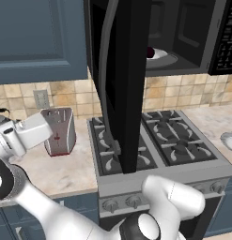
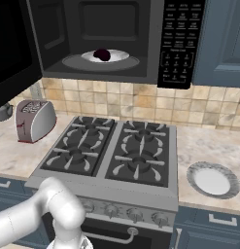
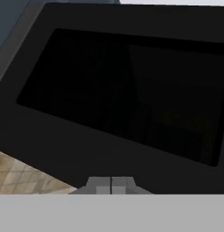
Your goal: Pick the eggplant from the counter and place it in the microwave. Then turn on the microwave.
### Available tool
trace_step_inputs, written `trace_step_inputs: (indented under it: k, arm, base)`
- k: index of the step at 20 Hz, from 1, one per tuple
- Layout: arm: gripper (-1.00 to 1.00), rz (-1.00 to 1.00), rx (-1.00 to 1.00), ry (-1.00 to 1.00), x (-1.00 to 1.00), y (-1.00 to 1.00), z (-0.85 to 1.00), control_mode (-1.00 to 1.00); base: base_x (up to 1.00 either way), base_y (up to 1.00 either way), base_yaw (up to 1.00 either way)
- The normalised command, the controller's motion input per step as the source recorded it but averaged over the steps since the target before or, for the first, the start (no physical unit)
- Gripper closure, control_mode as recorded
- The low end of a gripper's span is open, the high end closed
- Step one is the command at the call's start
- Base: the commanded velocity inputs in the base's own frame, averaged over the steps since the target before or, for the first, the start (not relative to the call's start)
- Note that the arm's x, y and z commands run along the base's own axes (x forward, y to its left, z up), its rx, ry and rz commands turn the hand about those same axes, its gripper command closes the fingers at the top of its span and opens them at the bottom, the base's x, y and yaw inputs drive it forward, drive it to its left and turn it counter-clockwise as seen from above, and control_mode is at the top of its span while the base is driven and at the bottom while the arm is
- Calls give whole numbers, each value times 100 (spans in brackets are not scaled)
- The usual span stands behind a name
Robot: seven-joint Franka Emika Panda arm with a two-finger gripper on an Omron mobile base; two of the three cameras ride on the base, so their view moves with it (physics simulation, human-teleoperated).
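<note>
Eggplant, the small rounded dark purple-maroon vegetable [image 2: 102,54], already sits on the white round turntable plate [image 2: 116,57] inside the large black over-range microwave [image 2: 111,29], so the placing part looks done and, I judge, closing the door comes next. My jaws [image 3: 111,181] are pressed together with nothing between them, facing the dark window of the open microwave door [image 3: 127,95], which spreads from about 10 to 2 o'clock ahead of me. From the left base camera that door [image 1: 122,84] hangs swung out over the grey gas stove top [image 1: 155,140], long edge upright. To shut it I would push the panel toward the cavity, which lies at 2 o'clock.
</note>
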Motion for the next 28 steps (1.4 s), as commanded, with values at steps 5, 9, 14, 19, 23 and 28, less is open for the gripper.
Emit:
trace_step_inputs:
  k: [5,9,14,19,23,28]
  arm:
    - [100,-1,0,0,2,-25,0,-100]
    - [100,0,0,0,0,-29,0,-100]
    - [100,0,0,0,0,-27,0,-100]
    - [100,0,0,0,0,-28,0,-100]
    - [100,0,0,0,-2,-32,0,-100]
    - [100,0,0,0,-5,-34,0,-100]
  base:
    - [0,0,0]
    - [0,0,0]
    - [0,0,0]
    - [0,0,0]
    - [0,0,0]
    - [0,0,0]
